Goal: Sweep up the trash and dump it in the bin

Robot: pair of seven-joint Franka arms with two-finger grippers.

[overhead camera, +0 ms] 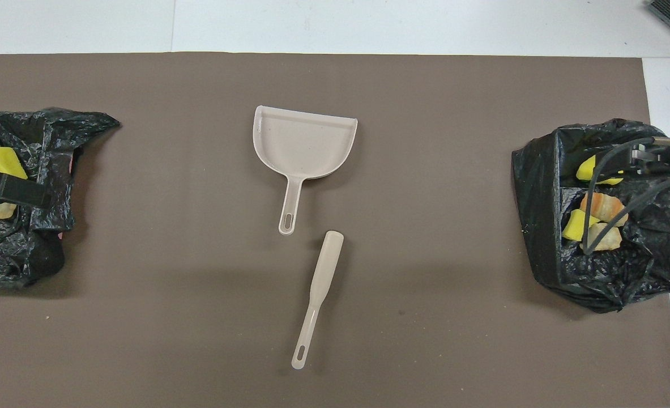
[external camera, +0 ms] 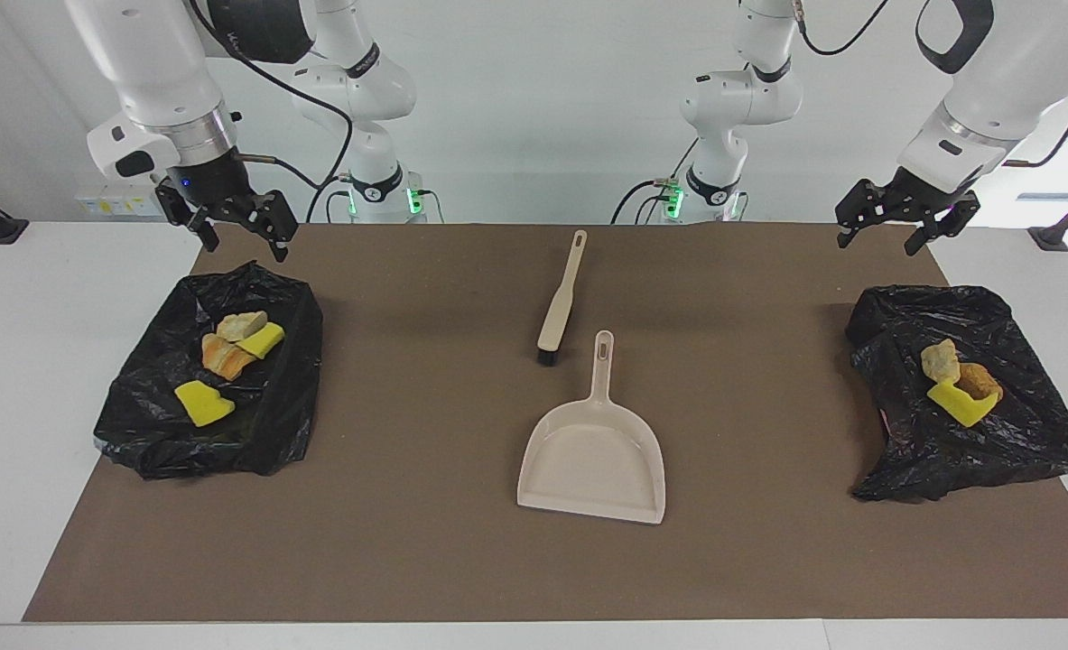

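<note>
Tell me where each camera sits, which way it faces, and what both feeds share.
Facing view: high across the table, looking at the robots; both arms show, left gripper and right gripper open, raised near the bins.
Overhead view: above the robots' end, looking steeply down; only gripper parts show at the edges.
Shared: dustpan, brush, both black-bagged bins.

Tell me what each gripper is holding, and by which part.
Nothing is held. The left gripper and the right gripper both hang open and empty, each above a bin bag.
</note>
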